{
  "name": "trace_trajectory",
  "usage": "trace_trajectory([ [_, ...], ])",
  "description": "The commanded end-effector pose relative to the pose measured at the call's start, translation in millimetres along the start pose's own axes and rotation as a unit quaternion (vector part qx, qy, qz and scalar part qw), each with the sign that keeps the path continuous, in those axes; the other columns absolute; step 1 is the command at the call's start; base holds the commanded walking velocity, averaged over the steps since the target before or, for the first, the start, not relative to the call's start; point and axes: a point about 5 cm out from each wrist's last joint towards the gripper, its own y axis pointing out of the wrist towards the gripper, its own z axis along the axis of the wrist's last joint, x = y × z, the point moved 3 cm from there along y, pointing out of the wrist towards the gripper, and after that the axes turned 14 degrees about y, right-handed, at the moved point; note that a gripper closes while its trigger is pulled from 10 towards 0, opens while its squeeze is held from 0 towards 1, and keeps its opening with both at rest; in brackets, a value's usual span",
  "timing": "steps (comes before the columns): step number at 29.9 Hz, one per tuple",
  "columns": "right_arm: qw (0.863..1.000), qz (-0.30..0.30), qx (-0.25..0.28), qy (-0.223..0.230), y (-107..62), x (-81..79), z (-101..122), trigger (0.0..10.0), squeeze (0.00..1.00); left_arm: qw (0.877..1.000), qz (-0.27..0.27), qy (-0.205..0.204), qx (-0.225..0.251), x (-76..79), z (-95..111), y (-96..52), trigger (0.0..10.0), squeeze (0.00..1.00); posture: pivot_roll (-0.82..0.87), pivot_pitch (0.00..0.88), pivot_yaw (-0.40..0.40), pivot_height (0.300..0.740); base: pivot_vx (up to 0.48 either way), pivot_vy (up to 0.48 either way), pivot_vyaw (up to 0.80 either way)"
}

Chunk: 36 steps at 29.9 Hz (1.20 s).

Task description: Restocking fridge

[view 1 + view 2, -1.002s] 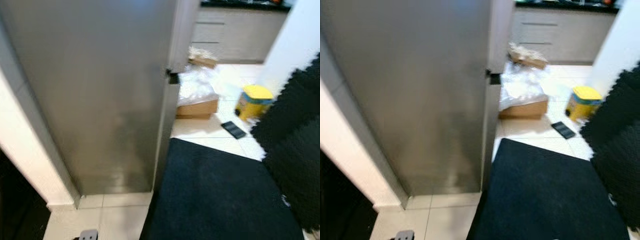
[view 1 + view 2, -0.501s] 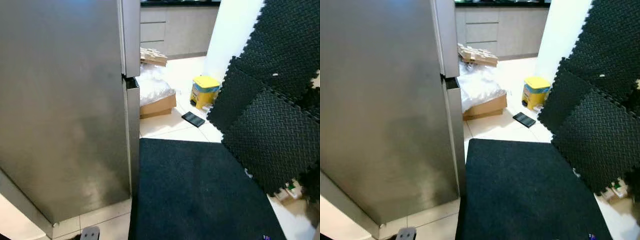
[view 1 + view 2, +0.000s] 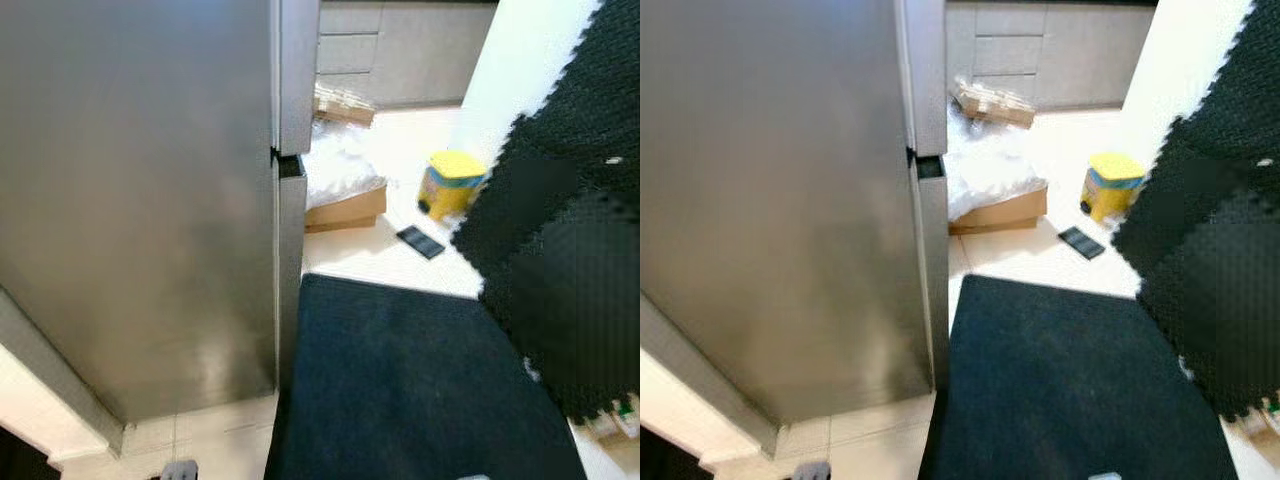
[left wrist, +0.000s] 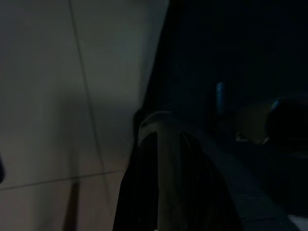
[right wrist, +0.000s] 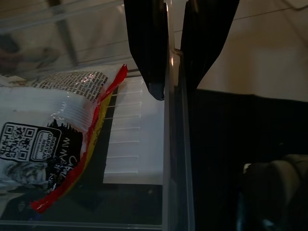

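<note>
- Right wrist view: right end effector (image 5: 172, 72) pinches the rim of a clear bin (image 5: 174, 159), carrying a snack packet (image 5: 57, 130) inside.
- Closed fridge (image 3: 150, 200) stands ahead on the robot's left; black mat (image 3: 400, 390) lies ahead.
- Left end effector (image 4: 168, 154): cannot tell its state.

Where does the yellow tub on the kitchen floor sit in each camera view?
Left eye view: yellow tub upper right, on pale tiles beyond the black mat.
Right eye view: yellow tub again upper right.
Left wrist view: dark; floor tiles instead.
Right wrist view: right gripper clamping a clear bin wall instead.
Shared landmark: cardboard box left of the tub in both eye views.
</note>
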Motion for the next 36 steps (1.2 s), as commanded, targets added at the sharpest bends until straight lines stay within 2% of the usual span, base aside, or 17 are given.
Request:
trace_trajectory([
  [1, 1.0, 0.001, 0.009, -0.002, -0.1, -1.4, 4, 10.0, 0.0, 1.0, 0.001, 0.0, -0.018, -0.7, -12, -2.4, 10.0, 0.0, -0.03, 0.0, -0.031, 0.74, 0.0, -0.48, 0.0],
  [9, 0.999, 0.006, 0.013, -0.03, -0.2, -1.7, 6, 10.0, 0.0, 1.0, 0.001, 0.003, -0.02, -1.5, -12, -2.5, 10.0, 0.0, -0.03, 0.0, -0.031, 0.74, 0.0, -0.48, 0.0],
  [16, 0.999, 0.009, 0.015, -0.036, -0.3, -1.8, 7, 10.0, 0.0, 1.0, 0.0, 0.003, -0.019, -1.0, -10, -2.0, 10.0, 0.0, -0.04, 0.0, -0.032, 0.74, 0.0, -0.48, 0.0],
  [20, 0.999, 0.025, 0.022, -0.025, -0.5, -5.3, 9, 10.0, 0.0, 1.0, 0.001, 0.003, -0.018, -1.1, -10, -1.9, 10.0, 0.0, -0.04, 0.0, -0.032, 0.74, 0.0, -0.48, 0.0],
  [22, 0.999, 0.04, 0.022, -0.021, -0.6, -9.1, 10, 10.0, 0.0, 1.0, 0.004, -0.003, -0.018, -1.5, -10, -2.0, 10.0, 0.0, -0.04, 0.0, -0.031, 0.74, 0.0, 0.0, 0.0],
  [36, 0.998, 0.055, 0.015, -0.024, -0.5, -12.9, 7, 10.0, 0.0, 1.0, 0.003, -0.009, -0.016, -0.7, -10, -2.0, 10.0, 0.0, -0.04, 0.0, -0.03, 0.74, 0.0, 0.0, 0.79],
])
